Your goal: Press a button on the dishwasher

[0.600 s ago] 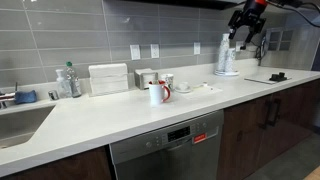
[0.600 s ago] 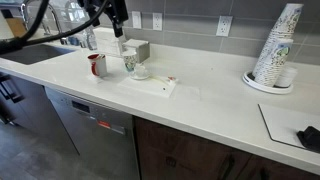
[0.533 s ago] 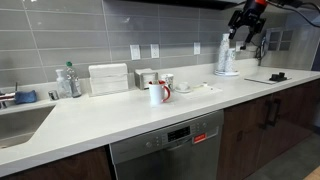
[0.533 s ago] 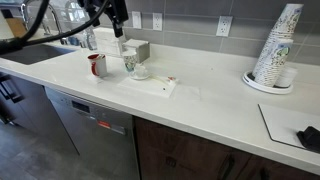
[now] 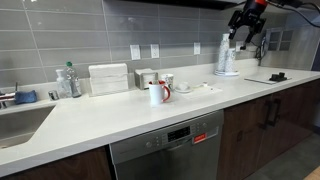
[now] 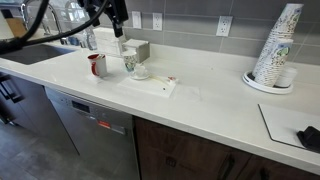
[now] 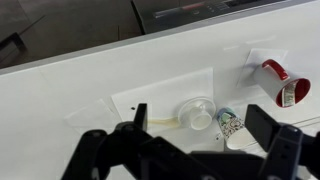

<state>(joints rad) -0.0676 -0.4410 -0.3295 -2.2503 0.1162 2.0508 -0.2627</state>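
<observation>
The dishwasher [image 5: 168, 152] is a grey steel front under the white counter, with a dark control strip and a red sticker [image 5: 200, 137]. It also shows in an exterior view [image 6: 92, 128]. My gripper [image 5: 247, 22] hangs high above the counter, well away from the dishwasher front, and also shows in an exterior view [image 6: 117, 18]. In the wrist view the gripper [image 7: 200, 122] is open and empty. Its fingers [image 7: 140, 118] stand wide apart over a saucer with a small cup [image 7: 198, 113].
On the counter [image 5: 120, 115] stand a red-and-white mug [image 5: 158, 93], a patterned paper cup [image 6: 130, 62], a napkin box [image 5: 108, 78], a bottle [image 5: 68, 80] and a stack of paper cups [image 6: 275, 50]. A sink [image 5: 15, 122] lies at one end. Dark wooden cabinet doors [image 5: 270, 125] flank the dishwasher.
</observation>
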